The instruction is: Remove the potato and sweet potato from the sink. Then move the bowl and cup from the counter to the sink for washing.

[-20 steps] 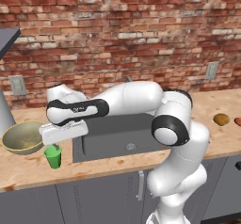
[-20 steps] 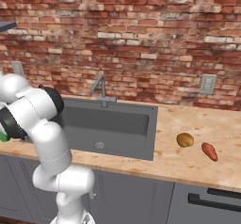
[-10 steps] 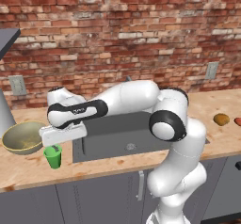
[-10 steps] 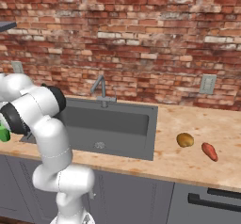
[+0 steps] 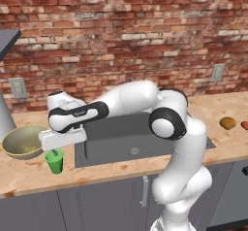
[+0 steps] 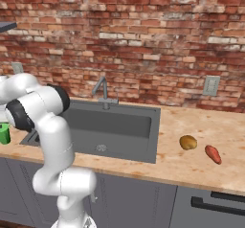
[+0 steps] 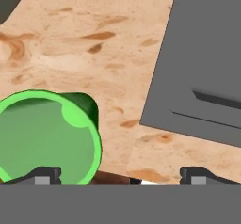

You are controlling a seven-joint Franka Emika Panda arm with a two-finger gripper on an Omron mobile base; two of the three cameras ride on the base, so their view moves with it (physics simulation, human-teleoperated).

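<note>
Potato (image 6: 188, 142) and sweet potato (image 6: 213, 154): both lie on the counter (image 6: 201, 126) right of the sink (image 6: 112, 126), close together but apart, so I judge the first half of the job done.
Sink: the dark basin looks bare around its drain, with open room to set things down.
Cup (image 5: 54, 161): upright on the counter left of the sink, near the front edge; it is my target, which is why my hand hangs over it.
Bowl (image 5: 23, 141): on the counter just behind and left of the cup, close enough to crowd that side.
My gripper (image 7: 120, 176): fingers spread wide, nothing between them; in the hand view the cup's rim sits by one fingertip (image 7: 44, 175), off to one side, so I judge I am not yet centred.
Room to move: the counter front edge is near the cup; the sink's left rim is just to its right, a short carry over.
</note>
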